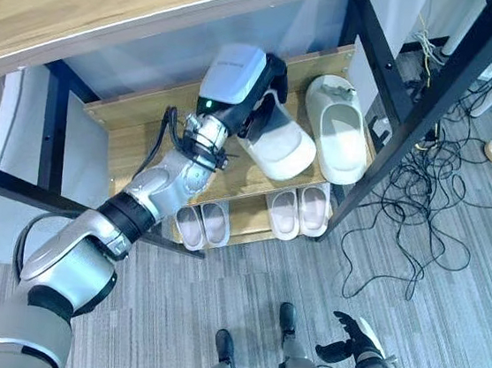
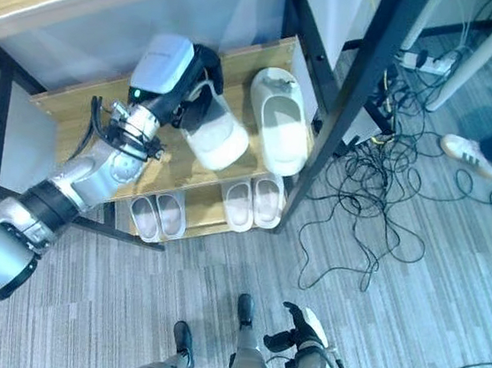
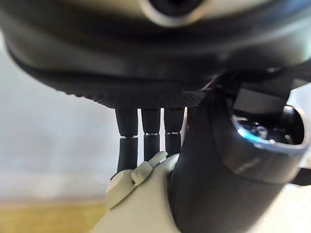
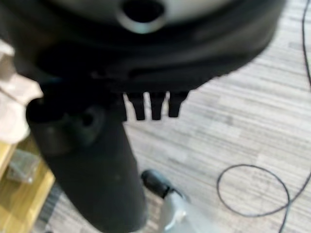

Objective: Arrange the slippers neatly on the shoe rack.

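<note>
Left hand (image 1: 270, 93) curled round a white slipper (image 1: 281, 148) on the shoe rack (image 1: 131, 135), just beside its mate (image 1: 337, 128). Right hand (image 1: 353, 338) low, relaxed. Best set down parallel, toes aligned.

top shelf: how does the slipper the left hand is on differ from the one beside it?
The held slipper lies slanted across the upper shelf; the free slipper lies straighter, opening up. The left hand has its fingers curled round the held slipper's toe end; nothing touches the free slipper. Both are off-white and look alike in size.
</note>
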Controlling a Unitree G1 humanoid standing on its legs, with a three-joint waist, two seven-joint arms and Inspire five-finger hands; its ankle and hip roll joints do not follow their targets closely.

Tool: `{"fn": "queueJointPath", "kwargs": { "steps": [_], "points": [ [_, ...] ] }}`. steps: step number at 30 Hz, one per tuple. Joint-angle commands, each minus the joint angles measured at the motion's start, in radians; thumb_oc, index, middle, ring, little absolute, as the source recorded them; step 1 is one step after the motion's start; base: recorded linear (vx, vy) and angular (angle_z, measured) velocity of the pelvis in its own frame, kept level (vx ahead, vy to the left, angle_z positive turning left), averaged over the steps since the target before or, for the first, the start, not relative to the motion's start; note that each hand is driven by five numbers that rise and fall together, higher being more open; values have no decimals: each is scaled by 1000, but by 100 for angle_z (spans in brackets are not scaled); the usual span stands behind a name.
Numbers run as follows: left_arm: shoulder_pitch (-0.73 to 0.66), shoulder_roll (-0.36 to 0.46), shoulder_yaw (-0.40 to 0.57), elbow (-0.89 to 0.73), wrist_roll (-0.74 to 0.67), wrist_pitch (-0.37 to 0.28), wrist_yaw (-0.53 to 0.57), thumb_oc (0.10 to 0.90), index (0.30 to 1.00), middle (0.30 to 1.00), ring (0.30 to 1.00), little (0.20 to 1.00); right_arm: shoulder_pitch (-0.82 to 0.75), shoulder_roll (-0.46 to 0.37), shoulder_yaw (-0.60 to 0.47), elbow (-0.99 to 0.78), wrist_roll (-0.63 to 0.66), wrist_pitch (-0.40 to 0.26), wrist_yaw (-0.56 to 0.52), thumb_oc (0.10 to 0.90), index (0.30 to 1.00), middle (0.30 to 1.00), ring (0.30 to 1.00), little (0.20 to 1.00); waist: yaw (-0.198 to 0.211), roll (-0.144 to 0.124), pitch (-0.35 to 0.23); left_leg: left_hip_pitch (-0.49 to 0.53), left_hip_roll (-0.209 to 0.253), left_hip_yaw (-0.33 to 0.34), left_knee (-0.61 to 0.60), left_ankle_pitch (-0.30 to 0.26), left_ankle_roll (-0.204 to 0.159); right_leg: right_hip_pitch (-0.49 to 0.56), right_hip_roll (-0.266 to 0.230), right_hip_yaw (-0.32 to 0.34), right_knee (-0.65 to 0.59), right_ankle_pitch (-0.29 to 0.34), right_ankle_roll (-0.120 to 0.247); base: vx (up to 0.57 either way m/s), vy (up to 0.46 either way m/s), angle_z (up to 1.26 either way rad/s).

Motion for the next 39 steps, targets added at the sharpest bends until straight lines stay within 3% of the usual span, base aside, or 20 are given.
{"fn": "queueJointPath", "kwargs": {
  "steps": [1,8,9,10,30,39],
  "points": [
    [-166,17,36,54,9,-19,97,400,300,300,300,300,15,-30,25,-47,18,-34,-20,800,900,900,900,900,1,-25,-62,-83,24,-60,-10,58,-56,-32,-78,-19,58,-74,170,3,-10,-13],
    [-200,27,-6,73,48,-12,95,400,300,300,300,300,8,-39,28,-50,28,-46,-20,800,900,900,900,900,-3,-22,-53,-92,23,-61,-10,59,-55,-44,-73,-15,61,-74,168,-3,-5,-7],
    [-206,25,-21,83,69,-9,91,729,794,794,794,794,7,-41,31,-49,30,-50,-21,800,900,900,900,900,-4,-23,-50,-97,24,-62,-10,60,-54,-49,-72,-17,62,-71,168,0,0,0],
    [-212,23,-30,87,80,-7,90,800,900,900,900,900,7,-41,32,-50,31,-52,-22,800,900,900,900,900,-5,-23,-48,-101,24,-61,-10,60,-54,-52,-72,-18,62,-70,168,-36,-9,2],
    [-186,6,-44,108,18,-48,27,800,900,900,900,900,21,-28,33,-41,46,-61,-16,800,900,900,900,900,7,-37,-37,-132,18,-69,-10,69,-52,-83,-73,-44,75,-63,166,-3,1,1],
    [-103,36,23,-15,-98,-102,-12,800,900,900,900,900,27,-15,25,-27,44,-51,-16,800,900,900,900,900,28,-38,-43,-128,14,-76,-10,70,-52,-70,-71,-54,72,-65,164,-1,-3,3]
  ]
}}
